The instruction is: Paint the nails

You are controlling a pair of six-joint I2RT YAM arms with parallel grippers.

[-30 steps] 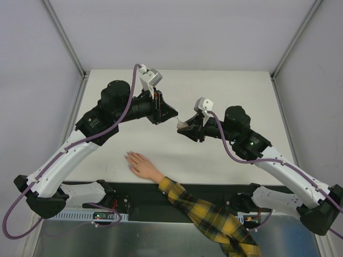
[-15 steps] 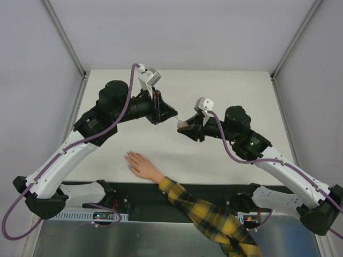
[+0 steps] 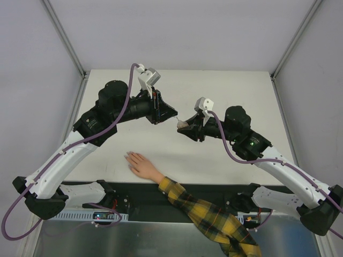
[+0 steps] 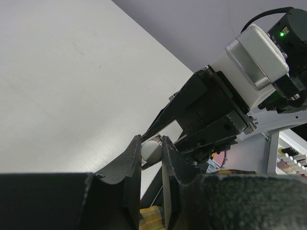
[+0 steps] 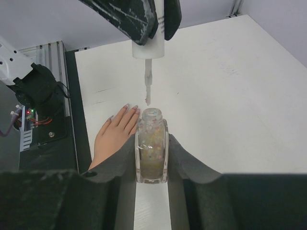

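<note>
Brush (image 5: 147,86) hangs over the open bottle (image 5: 152,146), probably so drips fall inside. Left gripper (image 4: 151,143) pinches its cap (image 5: 148,47), right gripper (image 3: 186,127) clamps the bottle, nails (image 3: 128,156) at eight o'clock.

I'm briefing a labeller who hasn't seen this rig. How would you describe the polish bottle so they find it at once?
Over the white table, follow the right arm to the right gripper, mid-table. Clamped between its fingers is the polish bottle: small, clear and open-necked, with speckled glittery contents. It sits just below the brush that the left gripper holds by its white cap.
</note>
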